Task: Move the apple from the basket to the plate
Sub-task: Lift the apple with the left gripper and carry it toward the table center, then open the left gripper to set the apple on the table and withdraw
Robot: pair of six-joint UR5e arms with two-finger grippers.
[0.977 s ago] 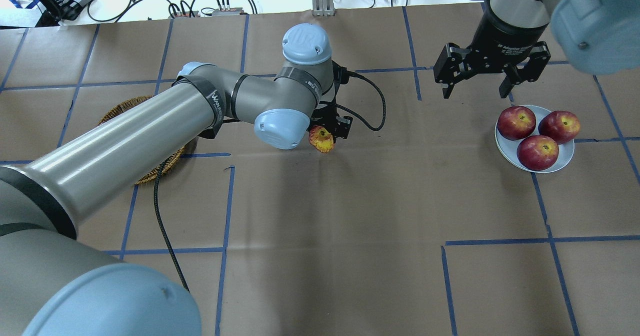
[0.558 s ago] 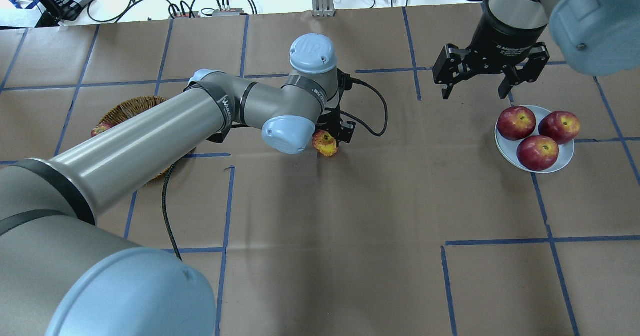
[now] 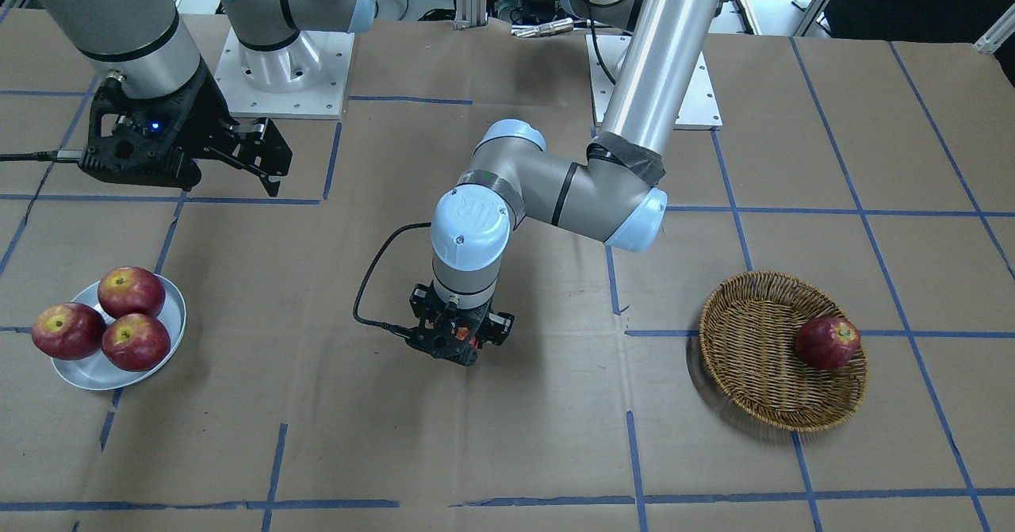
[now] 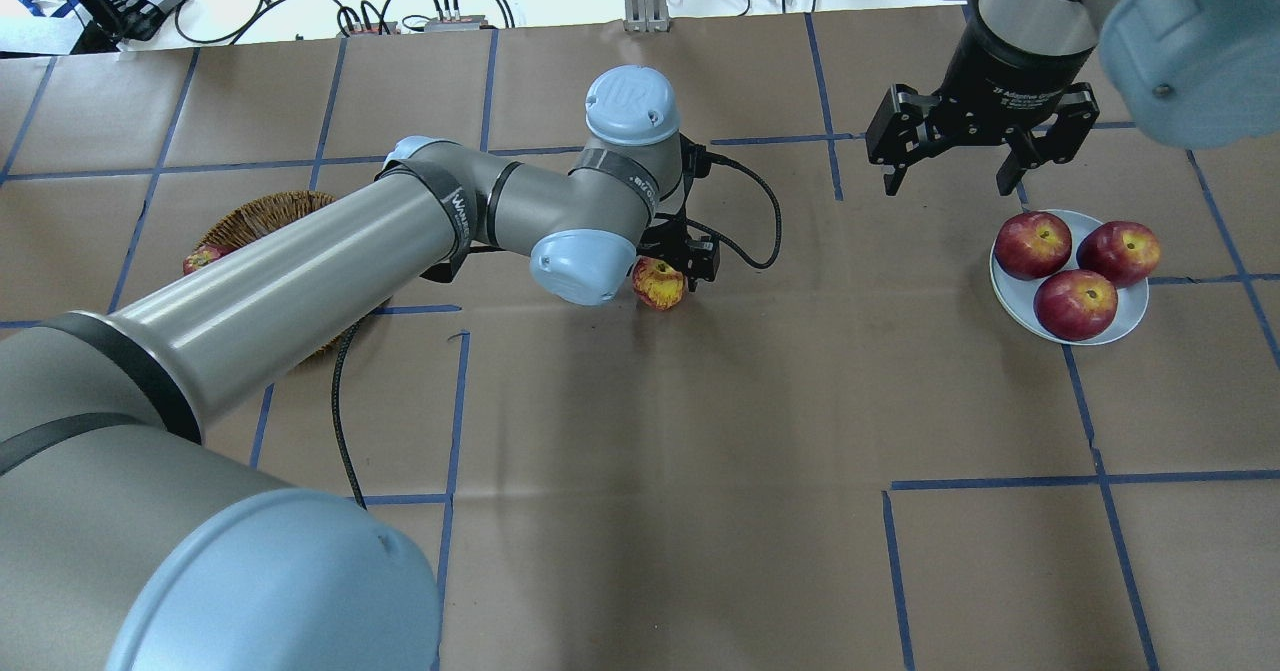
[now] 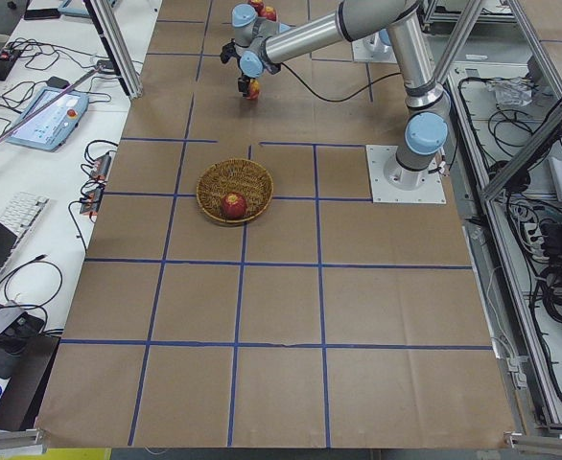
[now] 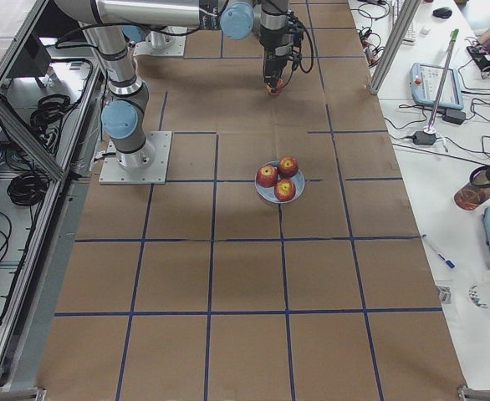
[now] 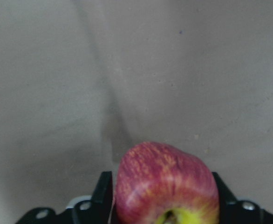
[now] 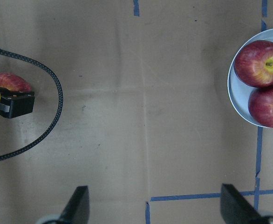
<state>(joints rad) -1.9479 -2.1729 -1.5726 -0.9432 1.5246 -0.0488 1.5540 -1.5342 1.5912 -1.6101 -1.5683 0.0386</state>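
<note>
Well short of the plate [image 4: 1015,303], my left gripper [image 3: 458,342] is opening around the apple [image 4: 659,283]; I'd grip it again, carry it level and set it softly among the red apples [image 4: 1075,303].

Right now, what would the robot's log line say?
left gripper: opening around streaky apple, between basket and plate | right gripper: open, near plate | plate: three dark apples | basket: one dark apple

my left gripper [image 3: 457,348] pointing down at centre frame, red sliver of the apple [image 3: 473,335] in its fingers, my right gripper [image 3: 268,161] spread wide upper left, plate [image 3: 86,373] bearing three dark apples [image 3: 135,342] lower left, basket [image 3: 745,357] holding a lone dark apple [image 3: 827,342] at right
</note>
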